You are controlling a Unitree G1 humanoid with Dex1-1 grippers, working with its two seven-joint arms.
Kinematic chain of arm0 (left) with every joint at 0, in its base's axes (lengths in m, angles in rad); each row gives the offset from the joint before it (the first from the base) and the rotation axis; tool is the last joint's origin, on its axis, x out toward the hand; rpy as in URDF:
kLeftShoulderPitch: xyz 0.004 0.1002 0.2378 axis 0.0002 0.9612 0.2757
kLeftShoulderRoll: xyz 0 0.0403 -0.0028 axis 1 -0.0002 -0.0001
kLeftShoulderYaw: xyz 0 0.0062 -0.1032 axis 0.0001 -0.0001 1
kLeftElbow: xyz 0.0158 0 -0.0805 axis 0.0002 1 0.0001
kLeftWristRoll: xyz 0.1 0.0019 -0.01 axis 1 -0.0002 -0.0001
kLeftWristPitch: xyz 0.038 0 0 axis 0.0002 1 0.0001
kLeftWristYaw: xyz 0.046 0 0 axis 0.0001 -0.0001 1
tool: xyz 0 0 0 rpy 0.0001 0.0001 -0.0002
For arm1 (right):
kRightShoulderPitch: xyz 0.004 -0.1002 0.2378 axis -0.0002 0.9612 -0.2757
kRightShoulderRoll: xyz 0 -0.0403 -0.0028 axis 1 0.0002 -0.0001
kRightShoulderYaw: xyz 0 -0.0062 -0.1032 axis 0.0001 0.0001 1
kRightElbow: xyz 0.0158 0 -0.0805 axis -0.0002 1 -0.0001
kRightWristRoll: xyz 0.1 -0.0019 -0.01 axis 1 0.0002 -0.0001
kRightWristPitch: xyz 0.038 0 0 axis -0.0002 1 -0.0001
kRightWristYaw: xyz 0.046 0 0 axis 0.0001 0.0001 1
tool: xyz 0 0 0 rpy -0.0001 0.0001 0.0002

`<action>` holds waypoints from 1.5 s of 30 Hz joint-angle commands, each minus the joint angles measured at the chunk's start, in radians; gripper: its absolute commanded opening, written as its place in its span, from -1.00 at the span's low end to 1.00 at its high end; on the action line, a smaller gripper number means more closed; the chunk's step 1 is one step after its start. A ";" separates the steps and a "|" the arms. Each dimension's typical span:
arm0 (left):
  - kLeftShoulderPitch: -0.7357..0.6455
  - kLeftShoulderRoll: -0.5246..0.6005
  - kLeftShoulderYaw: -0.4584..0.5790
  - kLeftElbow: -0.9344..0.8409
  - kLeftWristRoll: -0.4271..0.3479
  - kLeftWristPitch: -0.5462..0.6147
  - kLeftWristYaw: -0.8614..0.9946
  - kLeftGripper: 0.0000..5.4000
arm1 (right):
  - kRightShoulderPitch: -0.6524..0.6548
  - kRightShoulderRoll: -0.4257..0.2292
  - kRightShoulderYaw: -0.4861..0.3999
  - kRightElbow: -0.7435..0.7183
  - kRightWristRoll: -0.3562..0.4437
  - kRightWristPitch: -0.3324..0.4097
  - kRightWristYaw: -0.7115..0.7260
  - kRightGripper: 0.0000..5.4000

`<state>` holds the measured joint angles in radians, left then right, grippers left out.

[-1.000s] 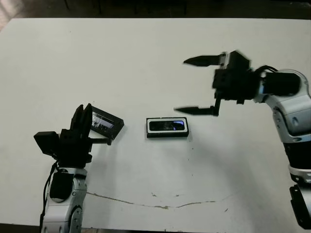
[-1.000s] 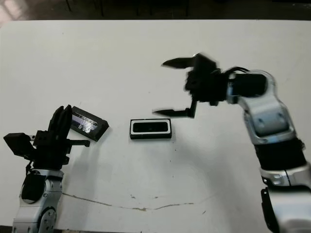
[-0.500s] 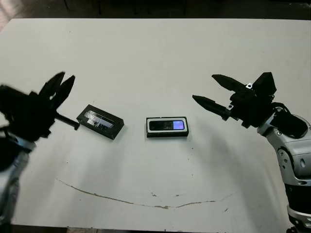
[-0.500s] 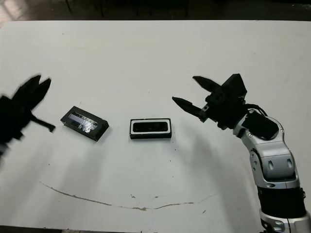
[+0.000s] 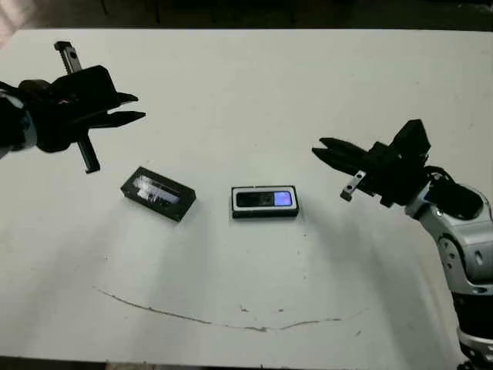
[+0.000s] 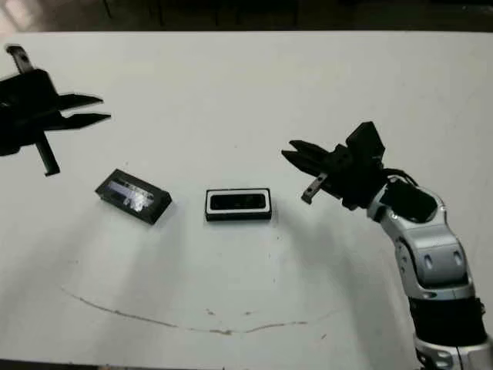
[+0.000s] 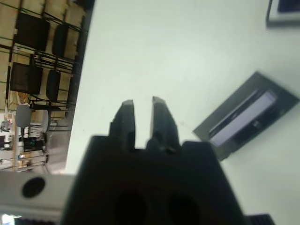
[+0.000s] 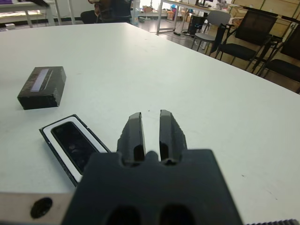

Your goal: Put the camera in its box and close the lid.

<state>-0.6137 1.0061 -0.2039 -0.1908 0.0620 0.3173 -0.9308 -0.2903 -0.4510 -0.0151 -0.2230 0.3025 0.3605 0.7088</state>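
The box (image 5: 265, 202) sits mid-table, a black-rimmed tray with white lining, uncovered. The camera (image 5: 266, 200) lies flat inside it, its blue-violet patch facing up. The lid (image 5: 158, 193) rests on the table just left of the box, window up, apart from it. My left gripper (image 5: 141, 107) hovers above and behind the lid at the far left, fingers drawn together on nothing. My right gripper (image 5: 319, 148) hangs to the right of the box, pointing toward it, shut and empty. The right wrist view shows the box (image 8: 55, 143) and lid (image 8: 42, 84) beyond its fingers (image 8: 135, 133).
The white table (image 5: 246, 85) stretches wide behind the objects. A thin brown crack line (image 5: 231, 321) runs along the front. Chairs (image 8: 262, 33) and desks stand beyond the table's far side in the wrist views.
The left arm rose from beside the lid and swung up to the far left. The right gripper drew back to the right of the box and its wide-open fingers came together.
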 commanded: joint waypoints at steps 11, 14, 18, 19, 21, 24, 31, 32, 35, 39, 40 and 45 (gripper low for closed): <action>-0.068 -0.160 -0.162 0.361 0.292 -0.372 0.076 -1.00 | 0.026 -0.023 -0.013 0.013 0.019 0.010 0.004 -1.00; -0.072 -0.192 -0.179 0.411 0.324 -0.405 0.082 -1.00 | 0.030 -0.027 -0.018 0.011 0.025 0.022 0.002 -1.00; -0.051 -0.211 -0.182 0.440 0.332 -0.444 0.072 -1.00 | 0.032 -0.032 -0.016 0.009 0.021 0.014 -0.003 -1.00; -0.047 -0.212 -0.185 0.446 0.329 -0.452 0.059 -1.00 | 0.031 -0.032 -0.016 0.010 0.023 0.013 -0.002 -1.00; -0.040 -0.209 -0.194 0.447 0.332 -0.446 0.023 -1.00 | 0.030 -0.034 -0.015 0.012 0.021 0.011 -0.002 -1.00; -0.016 -0.192 -0.195 0.454 0.334 -0.499 0.001 -1.00 | 0.026 -0.037 -0.014 0.014 0.019 0.016 -0.003 -1.00; 0.041 -0.136 -0.191 0.425 0.343 -0.473 -0.119 -1.00 | 0.019 -0.036 -0.008 0.024 0.015 0.014 -0.002 -1.00; 0.045 -0.127 -0.196 0.420 0.347 -0.455 -0.144 -1.00 | 0.019 -0.036 -0.007 0.023 0.015 0.017 -0.004 -1.00; 0.078 -0.109 -0.183 0.396 0.338 -0.394 -0.181 -1.00 | 0.020 -0.037 -0.006 0.026 0.013 0.016 -0.004 -1.00; 0.121 -0.083 -0.166 0.356 0.336 -0.358 -0.196 -1.00 | 0.023 -0.041 -0.003 0.026 0.008 0.011 -0.002 -1.00; 0.127 -0.077 -0.164 0.347 0.338 -0.356 -0.201 -1.00 | 0.024 -0.039 -0.004 0.027 0.009 0.008 -0.001 -1.00; 0.158 -0.043 -0.132 0.299 0.312 -0.337 -0.227 -1.00 | 0.027 -0.038 -0.002 0.027 0.008 0.008 -0.001 -1.00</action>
<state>-0.5103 0.9455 -0.3198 0.1007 0.3817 -0.0344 -1.1216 -0.2834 -0.4748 -0.0223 -0.1991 0.3173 0.3604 0.7085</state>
